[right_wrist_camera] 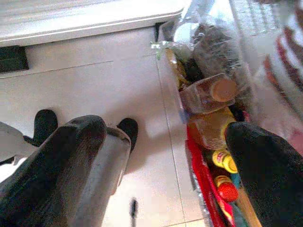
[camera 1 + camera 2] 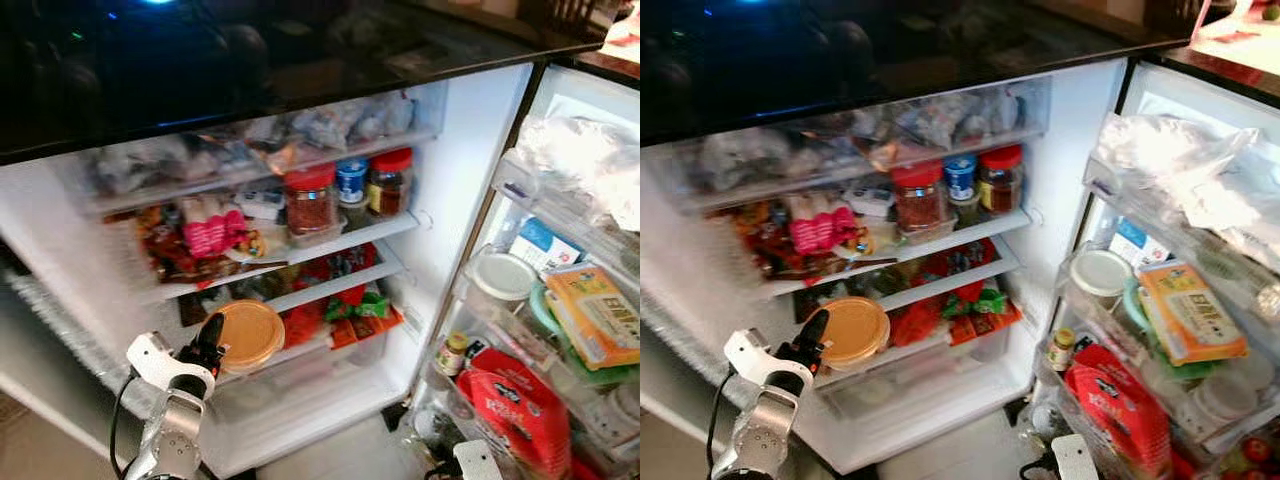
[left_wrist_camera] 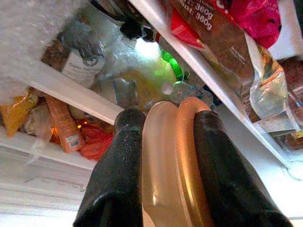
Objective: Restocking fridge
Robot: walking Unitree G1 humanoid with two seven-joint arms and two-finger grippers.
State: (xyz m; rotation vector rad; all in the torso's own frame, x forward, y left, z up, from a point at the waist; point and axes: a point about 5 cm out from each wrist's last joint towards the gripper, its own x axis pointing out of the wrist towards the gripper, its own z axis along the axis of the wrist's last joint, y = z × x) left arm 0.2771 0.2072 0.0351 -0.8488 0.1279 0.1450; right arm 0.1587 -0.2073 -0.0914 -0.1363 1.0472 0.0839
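The fridge (image 2: pixel 455 180) stands open, with its door swung out to the right. A round container with an orange lid (image 2: pixel 246 335) is held at the front of the lower shelf, tilted so its flat lid faces up and to the side. The left gripper (image 3: pixel 163 142) has it, one black finger pressing on each side. Behind it on the shelf lie red and green packets (image 2: pixel 350 308). Red-lidded jars (image 2: pixel 312 198) stand on the shelf above.

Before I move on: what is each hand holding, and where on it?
Left hand grips the orange-lidded container by its rim edge. Right hand is open, holding nothing.
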